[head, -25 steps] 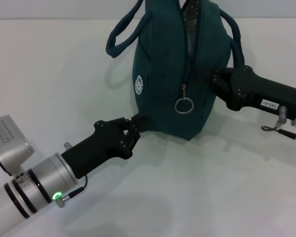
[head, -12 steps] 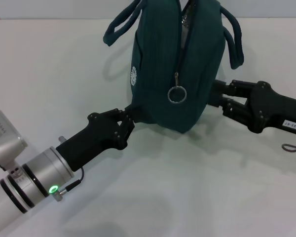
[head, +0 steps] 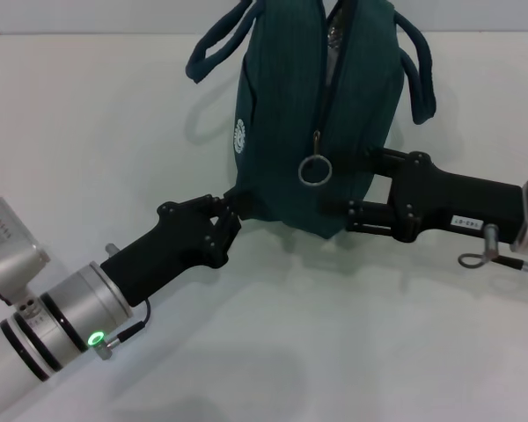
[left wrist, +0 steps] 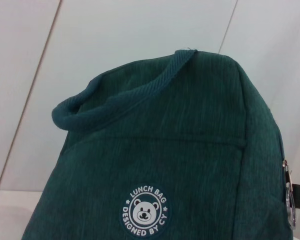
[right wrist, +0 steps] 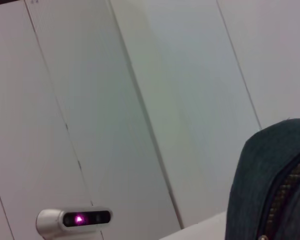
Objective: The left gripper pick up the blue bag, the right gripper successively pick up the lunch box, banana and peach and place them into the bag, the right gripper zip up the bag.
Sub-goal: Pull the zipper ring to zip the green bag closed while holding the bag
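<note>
Step in hand: looks like the zip-up part. No lunch box, banana or peach anywhere in view, so I'd guess they're inside, can't confirm though.

Bag: the big dark teal-blue fabric tote bag stands on the white table, handles looped out to both sides, little white bear logo facing the left arm.

Zipper: runs down the near end of the bag, and near the top it looks parted, with patterned lining peeking through. The silver ring pull hangs about halfway down that end.

Left gripper: the black left gripper is pinched closed on the bag's lower near corner, pinning it.

Right gripper: the black right gripper comes in from the right with its two fingers spread open, one touching the bag's side near the ring, the other lower by the bottom edge. Holding nothing.

Ring vs jaws: ring sits just beside the upper finger, not between the two.

Next move: my guess, get the fingers around the ring, close, then pull along the zip line while the left keeps the corner steady.
</note>
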Controlling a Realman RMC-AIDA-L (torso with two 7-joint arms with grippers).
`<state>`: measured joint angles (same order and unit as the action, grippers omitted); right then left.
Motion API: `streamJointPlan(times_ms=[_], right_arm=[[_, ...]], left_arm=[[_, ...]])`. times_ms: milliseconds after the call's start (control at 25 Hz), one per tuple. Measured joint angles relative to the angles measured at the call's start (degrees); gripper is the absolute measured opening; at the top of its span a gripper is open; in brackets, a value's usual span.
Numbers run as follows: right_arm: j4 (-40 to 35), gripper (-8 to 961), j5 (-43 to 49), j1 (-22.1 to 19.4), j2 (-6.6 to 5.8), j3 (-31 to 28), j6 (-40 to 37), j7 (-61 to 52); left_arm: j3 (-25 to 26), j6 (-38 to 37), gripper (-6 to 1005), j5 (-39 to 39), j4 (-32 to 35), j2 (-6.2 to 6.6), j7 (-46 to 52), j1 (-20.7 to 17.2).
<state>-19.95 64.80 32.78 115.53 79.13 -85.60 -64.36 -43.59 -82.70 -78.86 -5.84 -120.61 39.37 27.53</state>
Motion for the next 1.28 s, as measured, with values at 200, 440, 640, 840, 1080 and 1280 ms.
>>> streamJointPlan(times_ms=[200, 440, 640, 840, 1080, 1280], right_arm=[[-0.02, 784, 0.05, 1.21, 0.21, 0.42, 2.51, -0.07], [0.54, 782, 0.07, 3.03, 0.33, 1.71, 4.47, -1.01], [0.68, 780, -0.23, 4.54, 0.57, 5.82, 7.85, -3.51], [0.47, 779, -1.37, 4.49, 0.68, 6.32, 9.07, -3.98], [0.56, 747, -1.57, 3.78, 0.56, 5.81, 9.02, -6.21], [0.36, 720, -2.09, 3.09, 0.28, 5.12, 7.65, -6.51]], left_arm=[[-0.01, 0.01, 53, -0.03, -0.11, -0.07, 0.00, -0.32], [-0.09, 0.00, 54, -0.16, -0.11, -0.06, 0.00, -0.38], [-0.09, 0.00, 54, -0.26, -0.02, -0.06, -0.13, -0.38], [-0.03, 0.00, 54, -0.25, 0.10, -0.06, -0.17, -0.38], [0.00, 0.00, 55, -0.04, 0.13, -0.04, -0.18, -0.40], [0.00, 0.00, 55, 0.03, 0.14, 0.01, -0.12, -0.44]])
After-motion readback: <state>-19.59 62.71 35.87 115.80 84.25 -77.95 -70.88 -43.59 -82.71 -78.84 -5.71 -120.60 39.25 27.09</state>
